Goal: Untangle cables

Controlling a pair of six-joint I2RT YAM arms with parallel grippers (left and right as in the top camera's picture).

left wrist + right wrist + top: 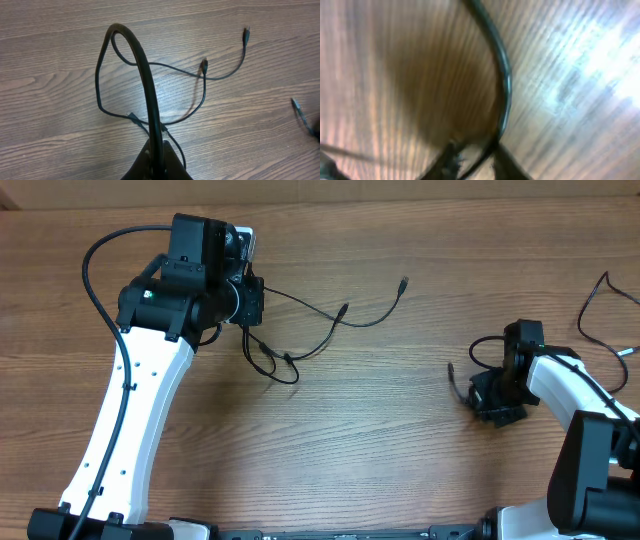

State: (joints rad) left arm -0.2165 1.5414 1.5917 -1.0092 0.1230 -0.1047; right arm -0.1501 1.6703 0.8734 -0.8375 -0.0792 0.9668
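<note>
Seemingly mid-separation: left tool (156, 152) clamps shut on a raised loop of the thin black flexible cables (204, 95) sprawled on the brown wooden desk (380, 460); at the right tool (478, 395) I cannot tell the grip; next, draw strands apart gently

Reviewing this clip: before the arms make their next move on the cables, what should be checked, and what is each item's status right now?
1. Left gripper shut on the cables: ok, a strand rises from between its fingers.
2. Right gripper holding its strand: cannot tell, the right wrist view is blurred.
3. Plug tips free: ok, two lie apart on the table.
4. Cables uncrossed: not ok, thin strands cross the held one in the left wrist view.
5. Arms apart from each other: ok, bare wood lies between them in the overhead view.
</note>
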